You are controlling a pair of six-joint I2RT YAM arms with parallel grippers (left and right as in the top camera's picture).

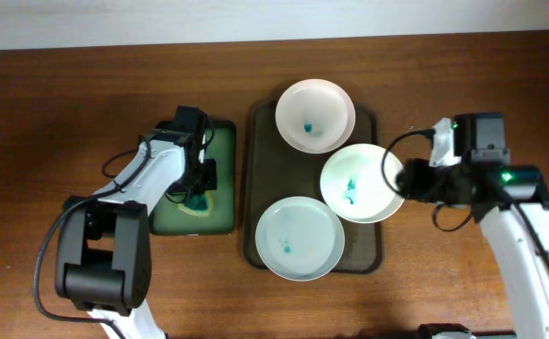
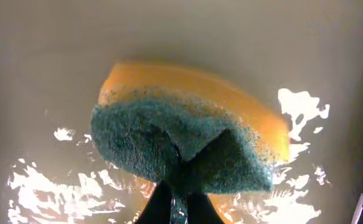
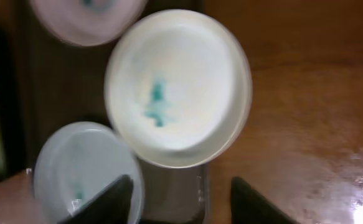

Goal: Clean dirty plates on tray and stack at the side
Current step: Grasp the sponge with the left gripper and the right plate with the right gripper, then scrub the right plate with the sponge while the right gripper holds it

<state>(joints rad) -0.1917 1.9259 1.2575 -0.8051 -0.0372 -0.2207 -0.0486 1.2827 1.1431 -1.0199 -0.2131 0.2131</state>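
Three white plates with teal smears lie on the dark tray (image 1: 258, 179): one at the back (image 1: 314, 115), one at the right (image 1: 357, 182) overhanging the tray's right rim, one at the front (image 1: 299, 237). My right gripper (image 1: 398, 177) is open at the right plate's right edge. In the right wrist view its fingers (image 3: 181, 205) spread below that plate (image 3: 178, 87), holding nothing. My left gripper (image 1: 197, 188) is shut on the yellow and teal sponge (image 2: 187, 130) over the small green tray (image 1: 222, 179); its fingertips (image 2: 178, 202) pinch the teal side.
The green tray's surface (image 2: 44, 186) is wet and shiny under the sponge. Bare wooden table (image 1: 444, 282) lies right of the large tray and in front of it. The front plate (image 3: 81, 168) and back plate (image 3: 88, 18) also show in the right wrist view.
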